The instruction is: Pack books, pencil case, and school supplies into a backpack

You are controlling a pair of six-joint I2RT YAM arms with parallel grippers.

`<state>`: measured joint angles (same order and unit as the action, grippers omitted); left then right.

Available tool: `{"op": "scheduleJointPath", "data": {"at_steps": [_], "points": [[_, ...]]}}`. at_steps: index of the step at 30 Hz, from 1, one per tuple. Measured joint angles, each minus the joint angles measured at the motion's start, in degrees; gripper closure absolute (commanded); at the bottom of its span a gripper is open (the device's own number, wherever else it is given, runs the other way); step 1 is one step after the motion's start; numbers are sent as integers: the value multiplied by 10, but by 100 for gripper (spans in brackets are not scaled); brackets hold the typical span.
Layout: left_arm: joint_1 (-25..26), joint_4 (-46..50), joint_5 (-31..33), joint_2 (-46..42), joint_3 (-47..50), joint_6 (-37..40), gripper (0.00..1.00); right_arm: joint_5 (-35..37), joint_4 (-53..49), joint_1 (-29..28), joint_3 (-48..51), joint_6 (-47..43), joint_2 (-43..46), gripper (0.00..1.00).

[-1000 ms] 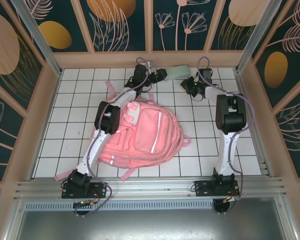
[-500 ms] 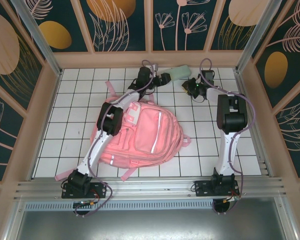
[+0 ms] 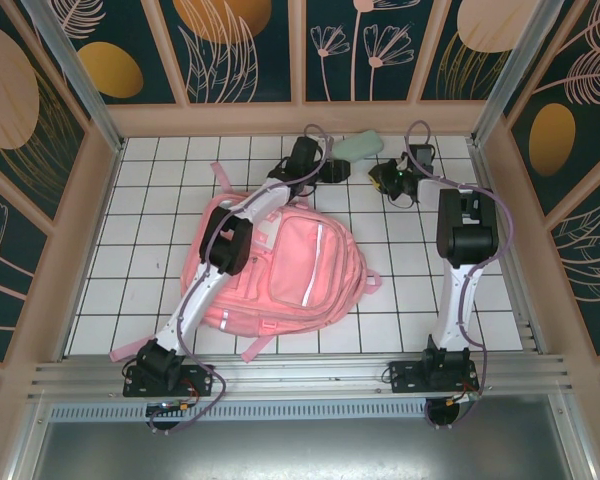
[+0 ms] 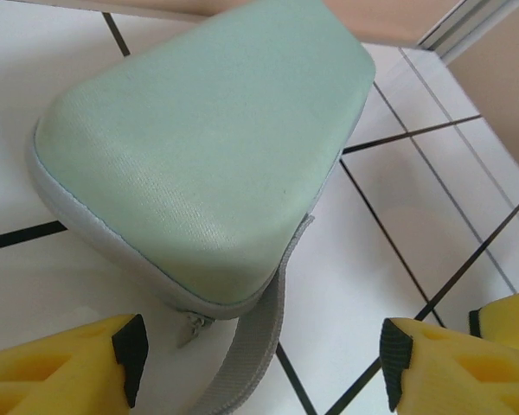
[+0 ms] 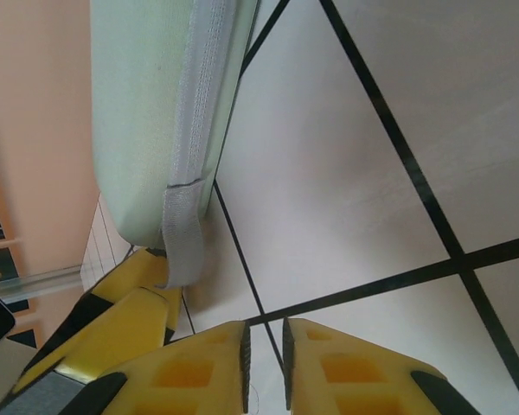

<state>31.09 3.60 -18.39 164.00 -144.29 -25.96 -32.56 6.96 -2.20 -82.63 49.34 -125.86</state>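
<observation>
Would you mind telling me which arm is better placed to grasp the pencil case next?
Probably left: the left gripper is open, with the pencil case lying ahead of its gap, while the right gripper is shut and off to one side.

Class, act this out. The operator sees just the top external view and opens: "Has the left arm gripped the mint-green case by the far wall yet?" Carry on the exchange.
Observer: No. From the left wrist, the left gripper has its jaws open, and the pale mint-green oblong fabric pencil case lies ahead of them, not between them.
Operator: Anything trailing off the case?
Observer: A flat grey fabric strap runs from its near end across the white tiled table towards the jaws.
Operator: And the right arm?
Observer: From the right wrist, the right gripper has its jaws shut to a slit, with nothing between them.
</observation>
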Motion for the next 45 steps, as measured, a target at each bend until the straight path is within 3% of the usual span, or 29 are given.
{"op": "scheduleJointPath", "data": {"at_steps": [6,12,23,32,34,38,41,45], "points": [[11,49,47,0,-15,37,41,-5,11,7,14,12,0,80],[16,78,78,0,-19,49,66,-12,25,8,25,25,0,80],[16,87,61,0,-20,38,98,-23,38,10,37,36,0,80],[16,52,17,-13,11,30,100,-24,36,12,37,35,0,78],[16,50,6,-25,23,23,100,-22,34,14,38,35,1,70],[16,45,-24,-60,54,-2,100,-14,26,15,68,36,27,19],[16,38,-46,-88,78,-23,100,-14,29,14,76,41,51,7],[16,26,-74,-138,138,-48,100,-23,50,11,79,67,63,6]]}}
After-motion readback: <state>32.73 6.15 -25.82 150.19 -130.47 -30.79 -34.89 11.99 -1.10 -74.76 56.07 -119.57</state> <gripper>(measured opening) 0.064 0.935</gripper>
